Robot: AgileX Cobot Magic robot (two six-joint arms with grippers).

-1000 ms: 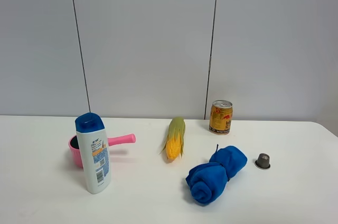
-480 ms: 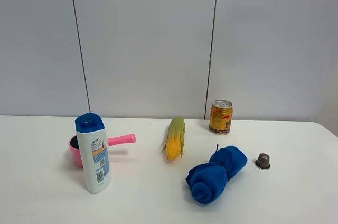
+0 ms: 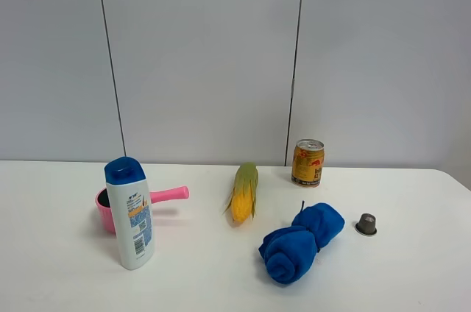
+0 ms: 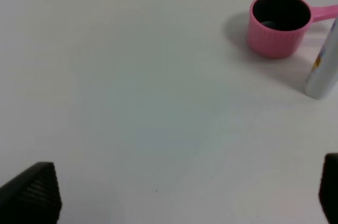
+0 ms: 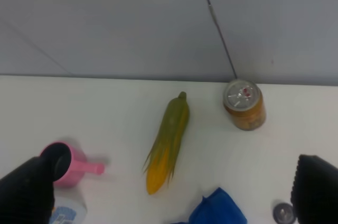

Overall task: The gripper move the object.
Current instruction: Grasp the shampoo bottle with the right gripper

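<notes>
The white bottle [image 3: 130, 213] with a blue cap and blue-and-orange label stands upright at the table's left, just in front of a pink cup. Neither gripper shows in the exterior high view. In the left wrist view my left gripper [image 4: 179, 195] is open and empty over bare table; the bottle's edge [image 4: 323, 68] stands far off beside the cup. In the right wrist view my right gripper [image 5: 171, 192] is open and empty, high above the table; the bottle's top [image 5: 67, 213] shows next to one fingertip.
A pink handled cup [image 3: 110, 205] stands behind the bottle. A corn cob [image 3: 243, 192] lies mid-table, a gold can [image 3: 307, 162] stands near the wall, a rolled blue cloth [image 3: 300, 243] lies front right, and a small grey cap [image 3: 366, 224] sits further right.
</notes>
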